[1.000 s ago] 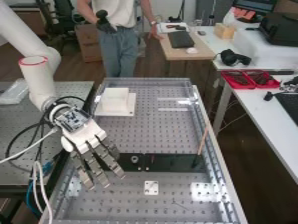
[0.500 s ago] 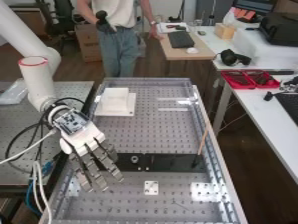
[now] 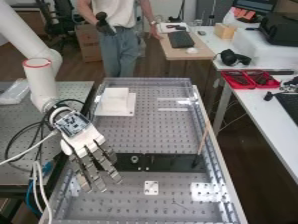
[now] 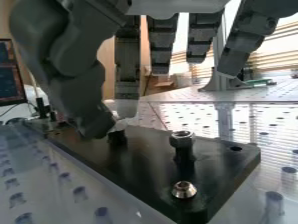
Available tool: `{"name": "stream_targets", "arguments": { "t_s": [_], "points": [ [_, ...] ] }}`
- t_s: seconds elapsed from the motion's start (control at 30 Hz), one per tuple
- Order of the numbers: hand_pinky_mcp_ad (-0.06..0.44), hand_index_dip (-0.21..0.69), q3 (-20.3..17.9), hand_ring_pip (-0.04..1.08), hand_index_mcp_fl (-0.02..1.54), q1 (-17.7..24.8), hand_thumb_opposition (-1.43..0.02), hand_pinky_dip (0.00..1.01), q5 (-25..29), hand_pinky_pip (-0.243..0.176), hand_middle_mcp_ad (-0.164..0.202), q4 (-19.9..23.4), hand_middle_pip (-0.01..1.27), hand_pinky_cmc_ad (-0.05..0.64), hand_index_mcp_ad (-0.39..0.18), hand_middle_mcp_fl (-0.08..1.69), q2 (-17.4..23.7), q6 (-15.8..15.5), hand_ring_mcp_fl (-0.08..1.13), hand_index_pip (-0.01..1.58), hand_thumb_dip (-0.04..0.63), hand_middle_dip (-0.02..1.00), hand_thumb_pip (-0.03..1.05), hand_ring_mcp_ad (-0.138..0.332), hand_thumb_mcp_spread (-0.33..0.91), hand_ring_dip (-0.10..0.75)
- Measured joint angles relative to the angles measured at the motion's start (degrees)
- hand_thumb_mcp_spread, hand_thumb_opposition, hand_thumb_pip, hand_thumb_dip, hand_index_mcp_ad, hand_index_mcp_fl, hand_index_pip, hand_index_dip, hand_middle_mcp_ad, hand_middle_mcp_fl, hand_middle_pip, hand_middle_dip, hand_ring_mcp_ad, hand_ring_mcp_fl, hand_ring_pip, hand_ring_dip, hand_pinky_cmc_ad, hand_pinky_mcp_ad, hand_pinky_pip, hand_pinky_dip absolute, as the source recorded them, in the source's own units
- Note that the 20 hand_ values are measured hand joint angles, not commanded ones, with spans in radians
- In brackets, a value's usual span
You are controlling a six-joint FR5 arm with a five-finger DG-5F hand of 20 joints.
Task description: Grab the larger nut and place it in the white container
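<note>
1 robot hand (image 3: 84,140) overhangs 1 black plate (image 4: 136,167) bearing 2 nuts (image 4: 181,134)

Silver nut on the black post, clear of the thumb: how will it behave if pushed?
The silver nut looks metallic, so it is probably stiff and heavy for its size. Its shiny faces may be slippery. Standing on a narrow black post, it might tip off, unless it is threaded on, which I cannot tell.

White arm, red ring at one joint, apparently a circuit board behind grey fingers (image 3: 97,167).
</note>
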Motion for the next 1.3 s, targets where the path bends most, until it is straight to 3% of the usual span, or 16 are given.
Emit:
{"name": "stream_targets", "arguments": {
  "t_s": [1.3],
  "points": [
    [0.264, 0.187, 0.9, 0.09, 0.02, -0.7, -0.85, 0.4, -1.0, -0.075, 0.058, 0.1, 0.12, 0.312, -0.056, 0.07, -1.0, -2.1, 0.0, 1.55, 0.298, 0.24, 0.76, 0.168, 0.32, 0.075]
  ]
}}
